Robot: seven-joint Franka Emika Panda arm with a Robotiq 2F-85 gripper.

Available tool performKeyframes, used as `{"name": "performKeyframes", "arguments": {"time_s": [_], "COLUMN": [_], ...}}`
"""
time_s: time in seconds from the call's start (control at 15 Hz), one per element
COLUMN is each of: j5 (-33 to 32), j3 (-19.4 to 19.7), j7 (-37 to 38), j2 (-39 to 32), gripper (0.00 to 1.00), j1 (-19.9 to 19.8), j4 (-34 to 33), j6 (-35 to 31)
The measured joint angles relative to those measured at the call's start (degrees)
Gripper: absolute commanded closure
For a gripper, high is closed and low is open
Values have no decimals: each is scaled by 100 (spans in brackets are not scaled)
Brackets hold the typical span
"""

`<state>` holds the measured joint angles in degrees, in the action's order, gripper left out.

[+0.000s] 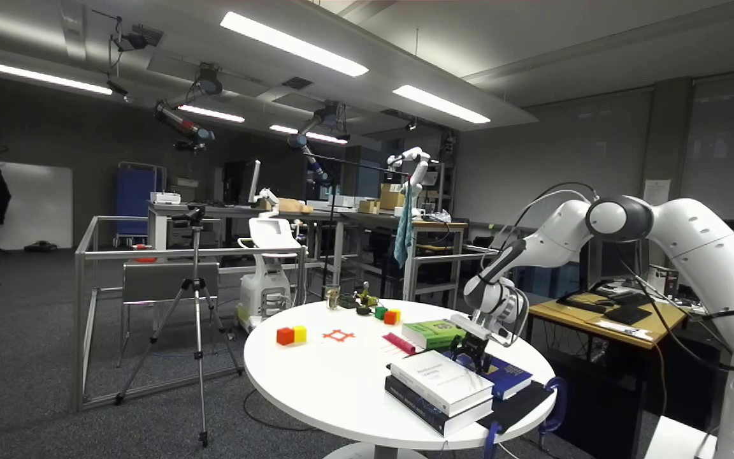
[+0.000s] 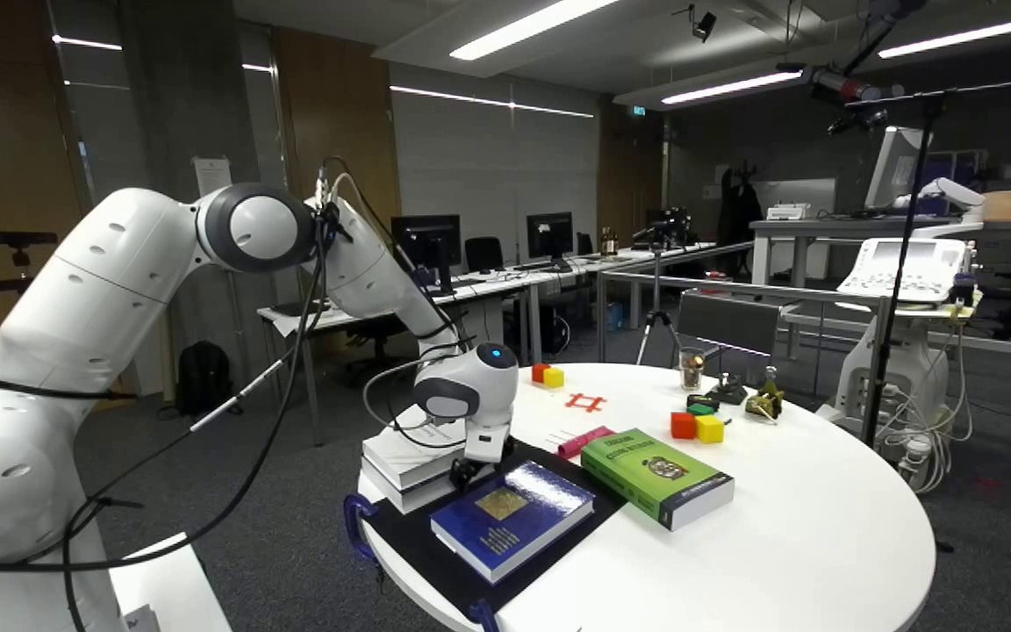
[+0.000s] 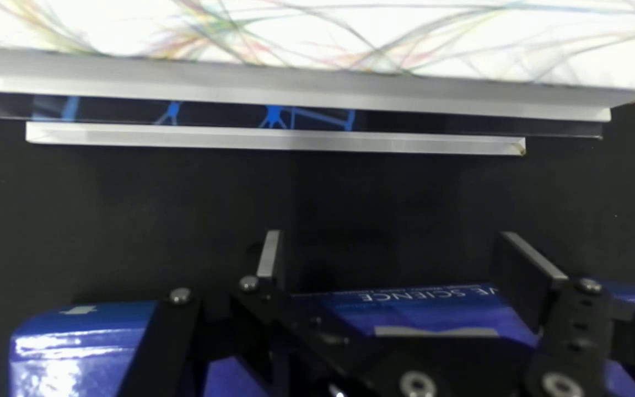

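My gripper has its jaws wide apart, with nothing gripped between them. It is low beside the spine of a blue book, the book's lettering visible between the fingers; whether they touch it I cannot tell. In an exterior view the blue book lies flat on a black mat. Across a strip of mat from the fingertips stands a stack: a white book on top of a dark book. A green book rests on the blue book's other side.
Clamps sit at the edge of the round white table, including a blue clamp. A pink roll, a red hash-shaped piece, coloured cubes and a glass are farther across the table.
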<state>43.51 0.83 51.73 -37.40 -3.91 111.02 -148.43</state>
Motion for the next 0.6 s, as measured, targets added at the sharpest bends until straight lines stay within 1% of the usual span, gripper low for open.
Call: {"name": "performKeyframes", "arguments": {"time_s": [0.6], "j5": [0], "j3": [-8], "j7": [-77], "j2": [-198], "gripper": [0], "j1": [2], "j4": [-185], "j6": [0]}}
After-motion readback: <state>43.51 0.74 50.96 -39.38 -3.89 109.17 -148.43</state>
